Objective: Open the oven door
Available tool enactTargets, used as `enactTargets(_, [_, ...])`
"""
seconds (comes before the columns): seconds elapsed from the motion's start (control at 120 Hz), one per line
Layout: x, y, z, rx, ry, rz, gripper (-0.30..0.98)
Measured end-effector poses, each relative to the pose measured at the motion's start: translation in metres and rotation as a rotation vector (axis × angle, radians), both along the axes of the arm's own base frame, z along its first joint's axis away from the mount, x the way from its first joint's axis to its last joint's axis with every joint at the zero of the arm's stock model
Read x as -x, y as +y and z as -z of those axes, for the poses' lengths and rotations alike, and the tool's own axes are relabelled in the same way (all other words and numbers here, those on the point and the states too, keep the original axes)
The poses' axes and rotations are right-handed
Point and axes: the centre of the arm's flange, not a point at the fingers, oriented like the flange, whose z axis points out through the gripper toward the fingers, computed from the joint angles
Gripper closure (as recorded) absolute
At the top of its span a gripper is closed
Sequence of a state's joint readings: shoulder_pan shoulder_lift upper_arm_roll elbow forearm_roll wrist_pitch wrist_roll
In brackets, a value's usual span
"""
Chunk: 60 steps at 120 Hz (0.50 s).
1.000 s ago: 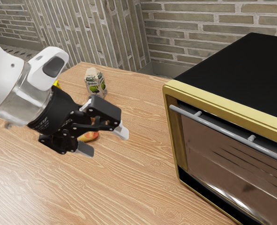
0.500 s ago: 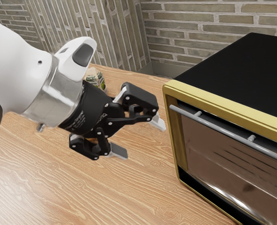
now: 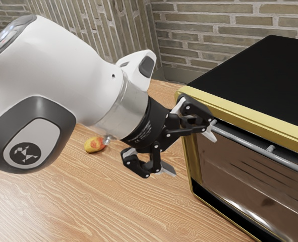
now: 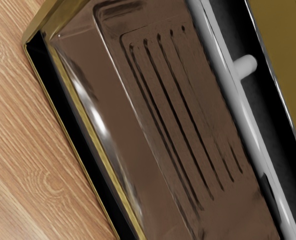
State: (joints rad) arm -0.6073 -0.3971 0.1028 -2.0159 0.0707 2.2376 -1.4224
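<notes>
By the oven (image 3: pixel 262 75) — fingers (image 3: pixel 209 133) apart, arm logo (image 3: pixel 25 153)

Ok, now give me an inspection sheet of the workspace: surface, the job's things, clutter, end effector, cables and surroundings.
Surface: light wood-grain table.
Job's things: black-topped oven with a yellow frame; its door looks shut, with a grey bar handle across the upper part.
Clutter: one red-and-yellow, fruit-like item on the table, beyond the arm.
End effector: open, at the handle's end nearer the exterior view's left; contact with the handle can't be confirmed.
Cables: nothing seen.
Surroundings: brick wall behind the table and oven.
</notes>
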Motion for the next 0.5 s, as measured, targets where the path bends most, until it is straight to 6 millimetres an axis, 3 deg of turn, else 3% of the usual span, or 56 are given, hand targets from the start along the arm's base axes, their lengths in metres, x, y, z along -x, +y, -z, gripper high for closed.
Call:
enactTargets(0.267, [-0.021, -0.002, -0.009, 0.025, -0.017, -0.047, 0.00])
enactTargets(0.5, [-0.034, -0.004, -0.002, 0.026, -0.004, -0.072, 0.00])
